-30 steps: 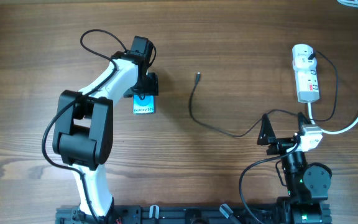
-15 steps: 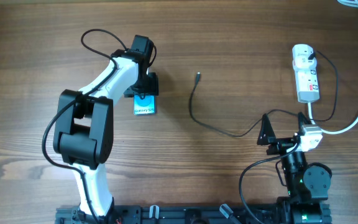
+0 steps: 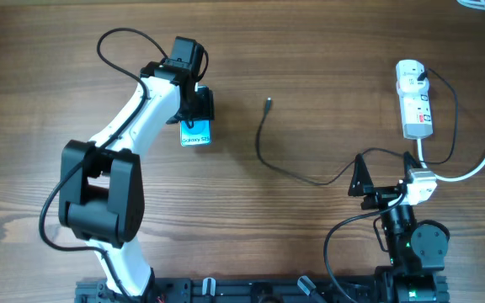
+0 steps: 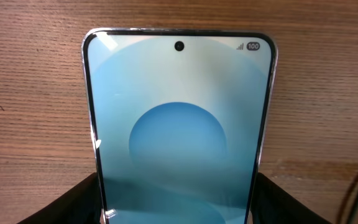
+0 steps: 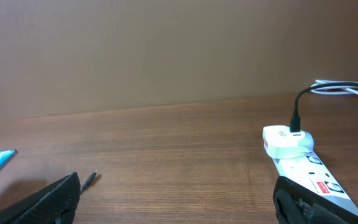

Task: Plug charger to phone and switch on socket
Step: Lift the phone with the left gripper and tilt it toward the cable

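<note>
The phone [image 3: 195, 134], with a teal screen and a white strip, is between the fingers of my left gripper [image 3: 196, 109] at the table's far left. In the left wrist view the phone [image 4: 176, 124] fills the frame and the black fingers [image 4: 73, 202] press both its long edges. The charger is a thin black cable [image 3: 261, 151] lying on the table, with its plug tip [image 3: 269, 104] free right of the phone; the tip also shows in the right wrist view [image 5: 91, 178]. The socket [image 3: 414, 101] lies at the far right. My right gripper [image 3: 386, 172] is open and empty near the front edge.
A thick white cord [image 3: 478, 164] runs along the right edge from the socket's near end. The white adapter [image 5: 288, 138] sits on the socket's far end with the black cable plugged into it. Bare wood lies between phone and socket.
My left arm has swung its elbow to the left and carried the phone a little toward the far side. The right arm, cable and socket have not moved.
</note>
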Motion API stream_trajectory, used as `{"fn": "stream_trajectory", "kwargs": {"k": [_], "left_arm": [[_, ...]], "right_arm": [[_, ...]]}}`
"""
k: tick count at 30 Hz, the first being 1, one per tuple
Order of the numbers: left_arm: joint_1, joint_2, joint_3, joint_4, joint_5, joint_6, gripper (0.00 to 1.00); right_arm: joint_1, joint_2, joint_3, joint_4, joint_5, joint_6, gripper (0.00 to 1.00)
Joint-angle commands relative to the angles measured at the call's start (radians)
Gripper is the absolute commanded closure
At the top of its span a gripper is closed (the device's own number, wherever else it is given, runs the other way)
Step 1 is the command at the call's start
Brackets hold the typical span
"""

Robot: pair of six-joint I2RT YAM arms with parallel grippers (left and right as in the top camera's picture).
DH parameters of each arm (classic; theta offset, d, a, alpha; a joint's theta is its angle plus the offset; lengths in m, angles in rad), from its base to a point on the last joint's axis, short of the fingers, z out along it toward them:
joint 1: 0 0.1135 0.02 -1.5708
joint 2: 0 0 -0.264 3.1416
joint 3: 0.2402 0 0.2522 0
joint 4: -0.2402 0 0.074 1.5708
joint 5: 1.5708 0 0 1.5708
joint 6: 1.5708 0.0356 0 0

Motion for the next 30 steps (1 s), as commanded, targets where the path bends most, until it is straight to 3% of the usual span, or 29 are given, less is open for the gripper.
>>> {"fn": "stream_trajectory", "kwargs": {"k": [1, 2, 7, 9, 10, 16, 30], "left_arm": [[0.002, -0.084, 0.028, 0.000, 0.032, -0.046, 0.41], [0.002, -0.091, 0.028, 0.000, 0.037, -0.052, 0.43], [0.002, -0.120, 0.028, 0.000, 0.039, -0.114, 0.75], [0.002, -0.120, 0.028, 0.000, 0.039, -0.131, 0.94], [0.002, -0.120, 0.028, 0.000, 0.038, -0.148, 0.96], [0.002, -0.120, 0.028, 0.000, 0.084, -0.231, 0.96], [0.002, -0.120, 0.028, -0.066, 0.170, -0.826, 0.96]], "right_arm": [[0.004, -0.005, -0.001, 0.002, 0.017, 0.000, 0.00], [0.004, -0.005, -0.001, 0.002, 0.017, 0.000, 0.00], [0.004, -0.005, -0.001, 0.002, 0.017, 0.000, 0.00], [0.004, -0.005, -0.001, 0.002, 0.017, 0.000, 0.00], [0.004, -0.005, -0.001, 0.002, 0.017, 0.000, 0.00], [0.004, -0.005, -0.001, 0.002, 0.017, 0.000, 0.00], [0.004, -0.005, -0.001, 0.002, 0.017, 0.000, 0.00]]}}
